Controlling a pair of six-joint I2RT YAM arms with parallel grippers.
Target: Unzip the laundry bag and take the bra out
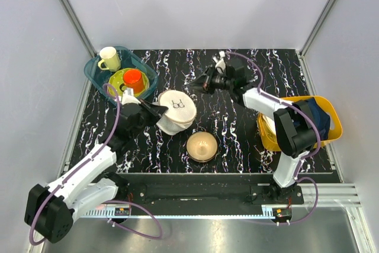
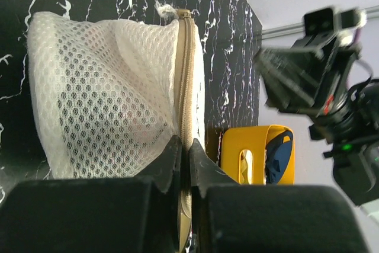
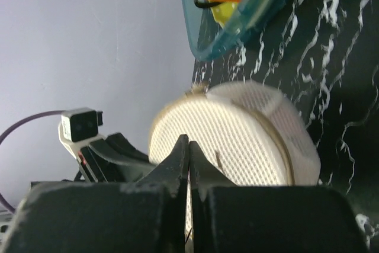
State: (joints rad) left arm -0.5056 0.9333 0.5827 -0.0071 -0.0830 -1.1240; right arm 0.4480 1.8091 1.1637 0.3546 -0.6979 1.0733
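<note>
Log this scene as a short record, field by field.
laundry bag: mid-table, lid tilted upward, zip looks closed
bra: not visible
left jaws: shut on the bag's zip seam
right jaws: shut, beyond the bag's far right; any hold unclear
bronze bowl: near side of bag, apart
yellow bin: right edge, dark blue cloth inside

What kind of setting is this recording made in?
Probably a robot lab test cell, not a home: plain white walls on aluminium framing, a marble-patterned tabletop, and staged household props such as a mesh laundry bag and a teal tub.
</note>
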